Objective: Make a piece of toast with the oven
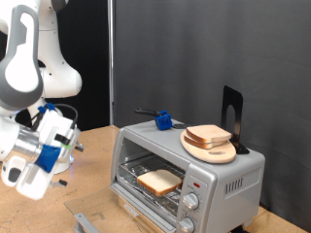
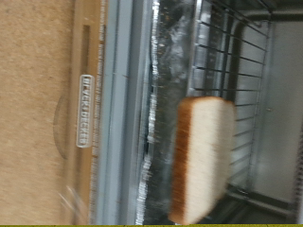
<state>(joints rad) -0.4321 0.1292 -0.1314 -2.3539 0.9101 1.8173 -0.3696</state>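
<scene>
Exterior view, left to right. Your arm (image 1: 34, 58) stands at the left, its claw (image 1: 24, 175) well above the wooden bench (image 1: 92, 155), well apart from the oven (image 1: 190, 175); you cannot tell from either view how far the claw is open, and nothing shows between its fingers. The oven's glass door (image 1: 102, 216) hangs open towards the bottom. Inside, the toast (image 1: 158, 181) lies flat on the wire rack (image 1: 131, 173). Two knobs (image 1: 190, 202) sit on the front panel at the oven's right. On the oven's top you see a blue object (image 1: 164, 120), then a round wooden plate (image 1: 209, 148) carrying two stacked slices (image 1: 208, 135), with a black stand (image 1: 231, 116) behind. Wrist view: the toast (image 2: 204, 156) rests on the rack (image 2: 248, 85), beyond the open door (image 2: 121, 113).
</scene>
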